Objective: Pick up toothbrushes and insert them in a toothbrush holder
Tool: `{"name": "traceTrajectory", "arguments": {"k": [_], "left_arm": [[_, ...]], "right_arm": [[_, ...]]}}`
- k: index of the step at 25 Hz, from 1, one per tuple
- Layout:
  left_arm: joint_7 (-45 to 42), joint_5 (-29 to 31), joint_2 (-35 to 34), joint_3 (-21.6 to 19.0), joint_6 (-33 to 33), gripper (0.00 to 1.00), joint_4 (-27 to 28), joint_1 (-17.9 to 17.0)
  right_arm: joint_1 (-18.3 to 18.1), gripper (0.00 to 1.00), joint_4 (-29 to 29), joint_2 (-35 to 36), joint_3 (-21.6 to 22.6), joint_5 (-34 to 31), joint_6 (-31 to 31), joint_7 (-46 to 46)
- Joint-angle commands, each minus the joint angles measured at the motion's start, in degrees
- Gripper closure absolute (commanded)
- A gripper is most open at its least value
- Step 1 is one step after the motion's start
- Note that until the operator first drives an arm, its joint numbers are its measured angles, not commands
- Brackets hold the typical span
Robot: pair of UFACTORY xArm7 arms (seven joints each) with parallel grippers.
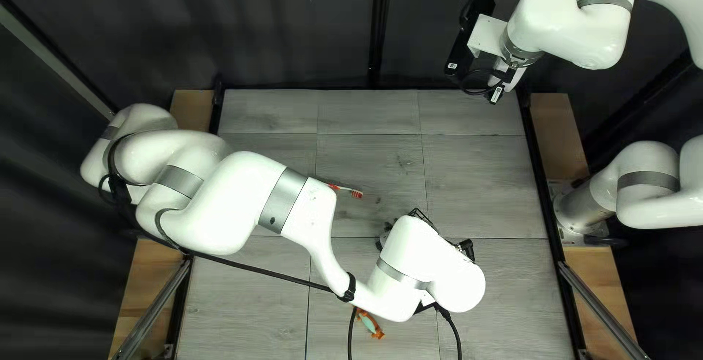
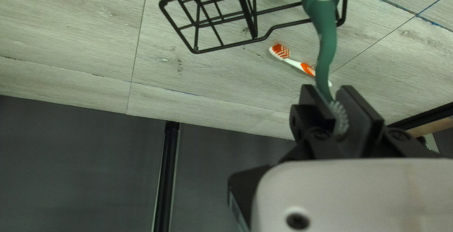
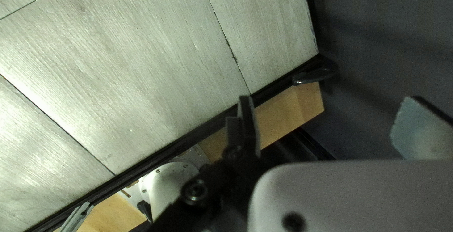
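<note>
Left end effector (image 2: pixel 337 97) closed on the green brush (image 2: pixel 325 33), holder (image 2: pixel 248 15) just beyond.

I have the brush by its bristle end, and its thick handle end overlaps the holder's rim; I can't judge the gap in height. I take this as the insertion step: my next move should bring the handle upright over an opening, then lower it gently so it doesn't snag the wire. On the bench (image 1: pixel 256 309), the orange brush (image 2: pixel 306 68) lies beside the holder, and what may be another (image 1: pixel 370 323) lies nearer the bench's near edge than the holder. My right end effector (image 3: pixel 330 102) stands open, well apart from the holder.
</note>
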Motion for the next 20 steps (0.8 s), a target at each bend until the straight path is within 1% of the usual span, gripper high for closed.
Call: {"name": "traceTrajectory", "arguments": {"k": [1,2,3,4,5,6,14,16,20], "left_arm": [[0.28,-0.11,0.64,0.14,0.96,0.98,1.23,0.08],[0.57,-0.18,0.67,0.03,0.88,0.97,1.35,0.14],[0.82,-0.28,0.41,-0.15,0.47,0.66,1.05,0.24],[1.16,-0.38,-0.11,-0.40,-0.25,0.19,0.39,0.43],[1.29,-0.44,-0.66,-0.59,-0.91,0.07,-0.38,0.54],[1.58,-0.55,-1.82,-0.94,-2.34,0.00,-2.02,0.87],[2.14,-1.19,-9.63,-2.59,-11.66,0.00,-13.35,2.97],[2.24,-1.31,-10.47,-2.69,-12.95,0.00,-14.68,3.39],[1.73,-1.51,-11.26,-2.58,-13.92,0.00,-15.69,3.88]], "right_arm": [[0.00,0.00,0.00,0.00,0.00,0.00,0.00,0.00],[0.00,0.00,0.00,0.00,0.00,0.00,0.00,0.00],[0.00,0.00,0.00,0.00,0.00,0.00,0.00,0.00],[0.00,0.00,0.00,0.00,0.00,0.00,0.00,0.00],[0.00,0.00,0.00,0.00,0.00,0.00,0.00,0.00],[0.00,0.00,0.00,0.00,0.00,0.00,0.00,0.00],[0.00,0.00,0.00,0.00,0.00,0.00,0.00,0.00],[0.00,0.00,0.00,0.00,0.00,0.00,0.00,0.00],[0.00,0.00,0.00,0.00,0.00,0.00,0.00,0.00]]}}
